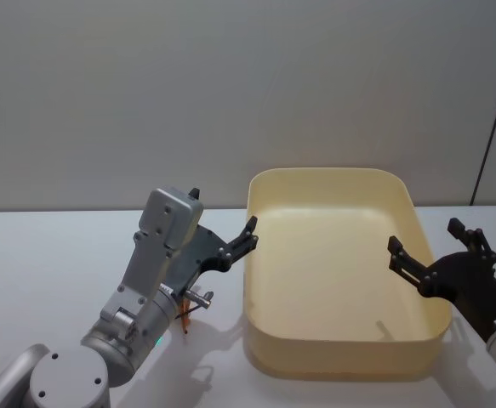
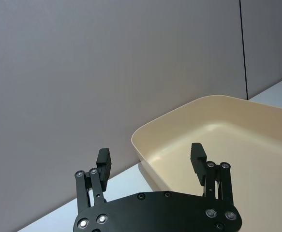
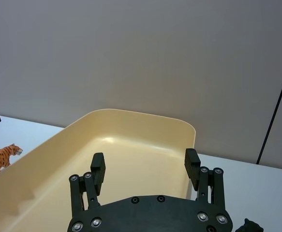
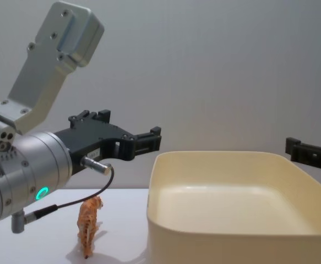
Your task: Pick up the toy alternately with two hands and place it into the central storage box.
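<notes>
A small orange tiger toy (image 4: 88, 220) stands on the white table left of the central storage box (image 4: 232, 242), a large cream-yellow tub with nothing inside. The tiger (image 3: 0, 159) also appears in the right wrist view, and in the head view my left arm mostly hides it (image 1: 184, 320). My left gripper (image 1: 222, 211) hovers open and empty above the tiger, its fingers pointing at the box's left rim (image 1: 249, 255). My right gripper (image 1: 424, 235) is open and empty, raised at the box's right rim. The wrist views show the left gripper (image 2: 150, 155) and the right gripper (image 3: 144, 161) open, facing the box.
A plain grey wall runs behind the table. A small black object (image 3: 249, 225) lies on the table right of the box, near my right gripper. A thin cable (image 4: 77, 201) hangs from my left wrist above the tiger.
</notes>
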